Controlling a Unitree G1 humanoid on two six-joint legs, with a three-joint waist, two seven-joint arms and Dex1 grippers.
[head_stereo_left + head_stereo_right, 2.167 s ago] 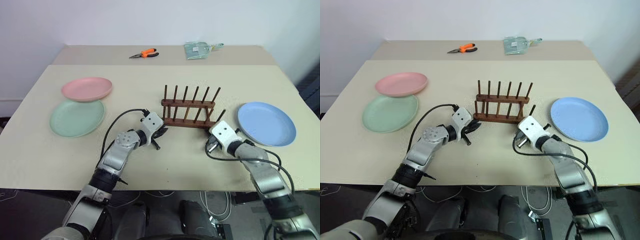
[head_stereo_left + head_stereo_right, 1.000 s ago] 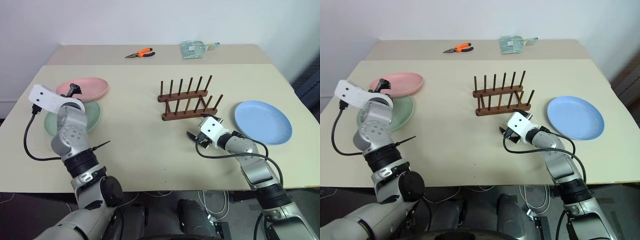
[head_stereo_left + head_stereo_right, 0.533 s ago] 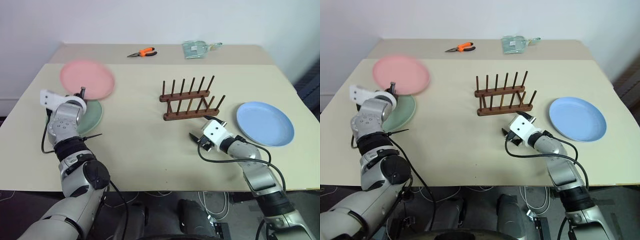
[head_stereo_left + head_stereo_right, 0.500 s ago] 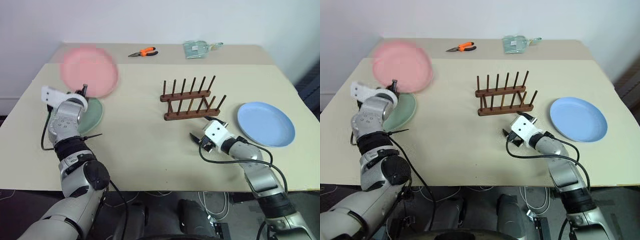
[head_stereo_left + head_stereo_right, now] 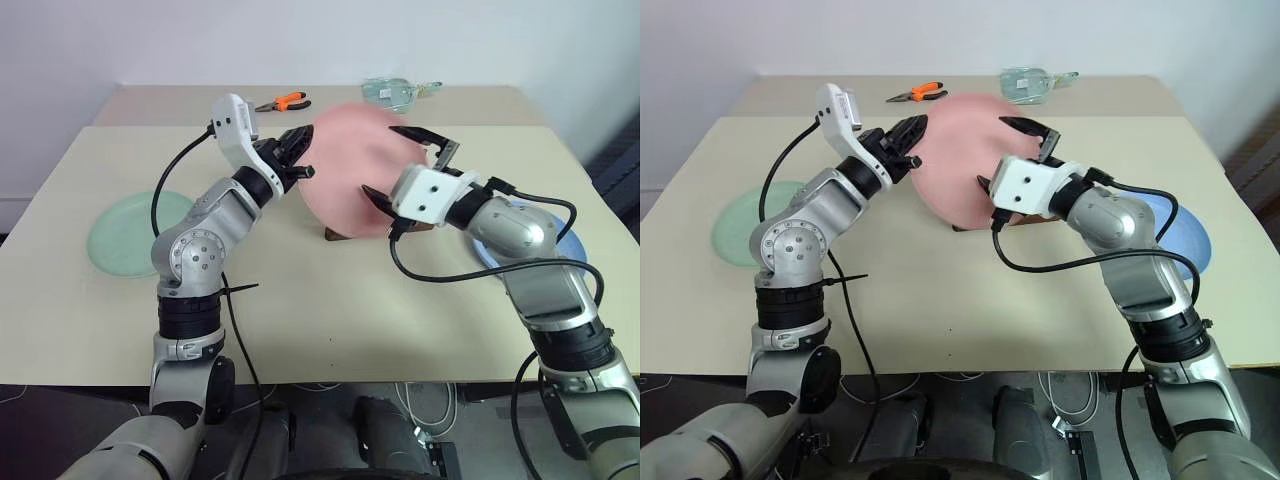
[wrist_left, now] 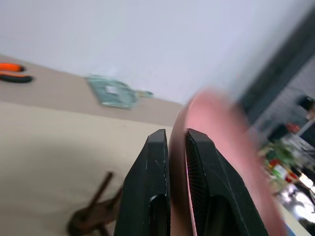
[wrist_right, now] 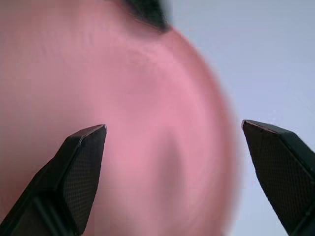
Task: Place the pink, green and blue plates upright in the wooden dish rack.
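Left gripper, upper centre of the left eye view, clamped on the left rim of the pink plate; in the left wrist view, black fingers pressed close with the plate's edge between them. Plate held up off the table, on edge and blurred, face toward the camera, centre of the frame.

Right gripper, just right of the plate's middle, spread wide; one finger above near the plate's upper right edge, the other lower, in front of the plate's face. Contact with the plate: cannot tell. Right wrist view: two fingers far apart, pink plate face between and beyond them.

Rack mostly hidden behind the pink plate, a bit of dark wood showing at the plate's lower edge; in the left wrist view, a peg and base end seen low beside the fingers.

Green plate flat on the table, left side of the frame, well apart from both grippers. Blue plate flat at right, largely covered by the right arm, a sliver of rim visible.

Orange pliers on the table, top centre, behind the left gripper. Clear packet near the top, right of the pliers.
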